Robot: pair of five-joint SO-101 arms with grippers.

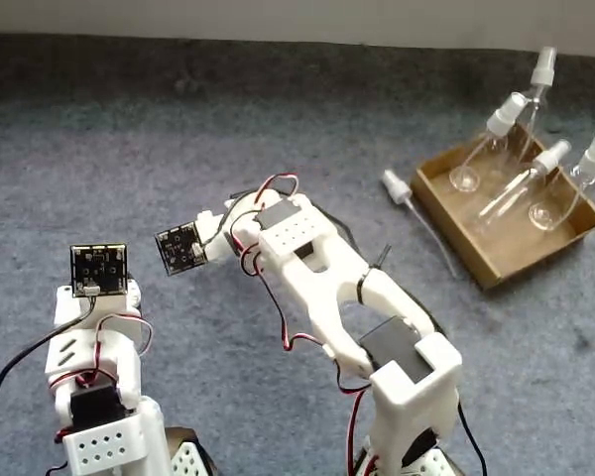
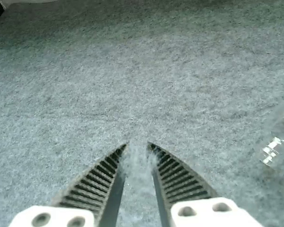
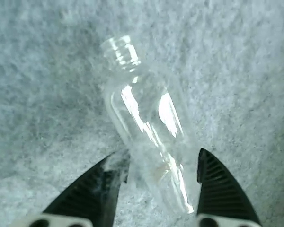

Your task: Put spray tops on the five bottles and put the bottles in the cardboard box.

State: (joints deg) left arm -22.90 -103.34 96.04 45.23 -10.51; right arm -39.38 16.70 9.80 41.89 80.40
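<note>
A clear bottle (image 3: 146, 113) with no top lies on the grey carpet. My right gripper (image 3: 159, 153) stands open, with one finger on each side of the bottle's lower half. My left gripper (image 2: 137, 144) hangs low over bare carpet, its fingers nearly together and holding nothing; a bit of clear bottle (image 2: 277, 142) glints off to one side. A loose white spray top (image 1: 395, 185) with its long tube lies on the carpet beside the cardboard box (image 1: 516, 268). Several bottles (image 1: 531, 178) with spray tops lie in the box.
In the high view the left arm (image 1: 99, 327) is at the near left and the right arm (image 1: 317, 258) stretches across the middle. Open carpet lies between the arms and the box. A dark strip runs along the far edge.
</note>
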